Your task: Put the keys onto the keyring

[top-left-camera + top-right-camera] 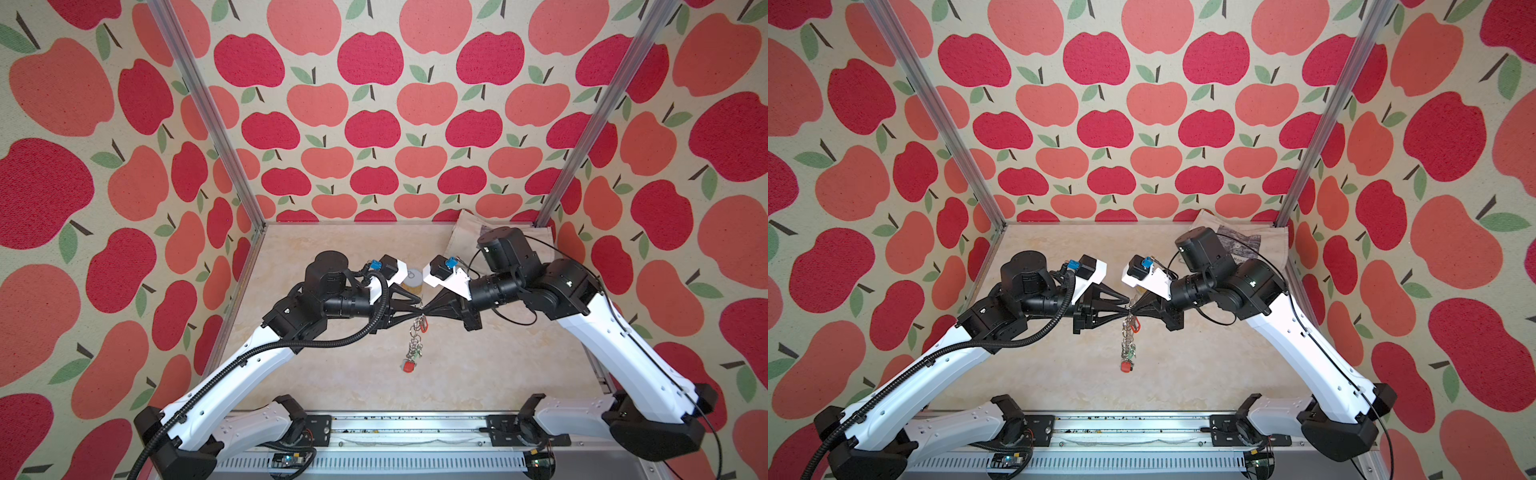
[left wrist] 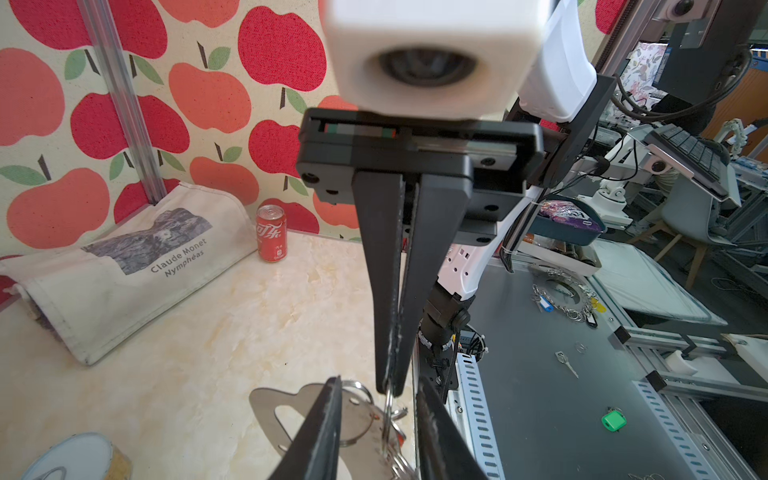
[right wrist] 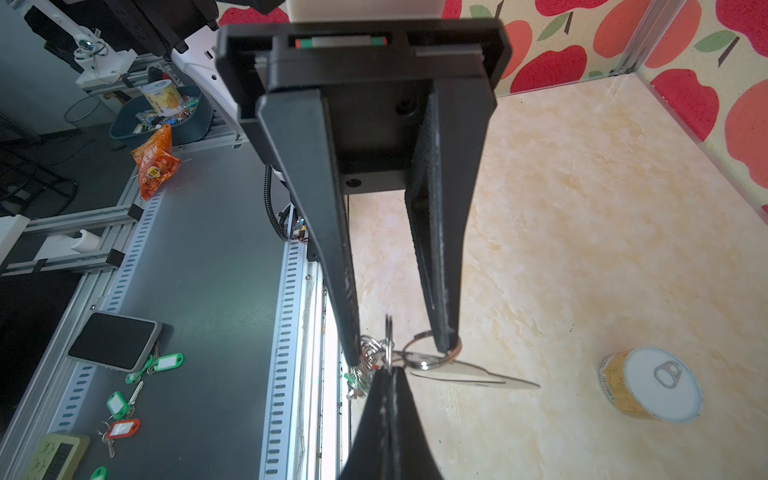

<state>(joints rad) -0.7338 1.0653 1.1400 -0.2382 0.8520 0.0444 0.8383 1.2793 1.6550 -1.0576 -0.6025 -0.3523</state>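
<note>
The keyring [image 2: 272,401], a flat grey metal plate with a handle slot, hangs in the air between both arms; in the top views it shows as a dangling string of rings [image 1: 415,345]. The keys on it show red tags [image 1: 408,367] [image 1: 1126,366] and a bit of green [image 3: 351,379]. My right gripper [image 3: 390,370] is shut on an upright metal ring [image 3: 388,332] at the plate's edge. My left gripper [image 2: 379,382] meets it tip to tip, jaws apart, straddling the rings. One of its fingertips [image 3: 446,343] sits inside a larger ring [image 3: 415,337].
A tin can with a pull-tab lid [image 3: 650,384] stands on the marble table behind the grippers. A red cola can [image 2: 271,233] and a canvas bag [image 2: 124,266] lie at the back right corner. Loose tagged keys [image 3: 166,362] and a phone [image 3: 114,340] lie outside on the grey bench.
</note>
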